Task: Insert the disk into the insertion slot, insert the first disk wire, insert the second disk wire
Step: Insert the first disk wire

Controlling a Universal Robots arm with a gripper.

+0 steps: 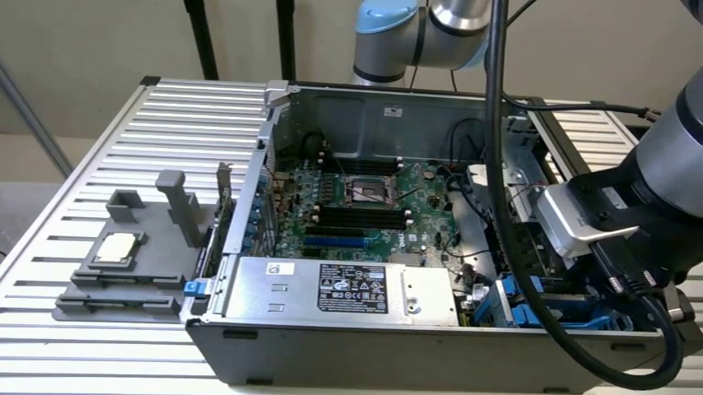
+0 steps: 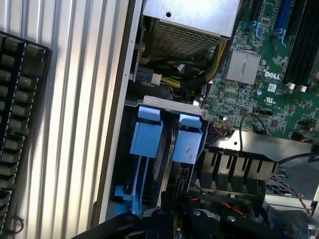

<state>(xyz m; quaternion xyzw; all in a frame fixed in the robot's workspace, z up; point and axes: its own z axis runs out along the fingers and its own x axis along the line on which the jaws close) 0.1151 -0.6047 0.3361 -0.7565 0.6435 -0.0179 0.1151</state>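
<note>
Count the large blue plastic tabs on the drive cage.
2 blue tabs, side by side: one nearer the ribbed table, one nearer the green motherboard. More may be hidden.

so the arm reaches in from the exterior view's right, grey link slanting down; blue-capped joints sit up at the back; wrist is tipped low, pointing downward; gripper is just a dark black bulk in the wrist view

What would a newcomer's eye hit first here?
The open dark grey metal computer case mid-table, its green motherboard bare behind a silver power-supply box. At the exterior view's right, the grey robot arm hangs over the bright blue plastic tabs of the insertion slot.
</note>
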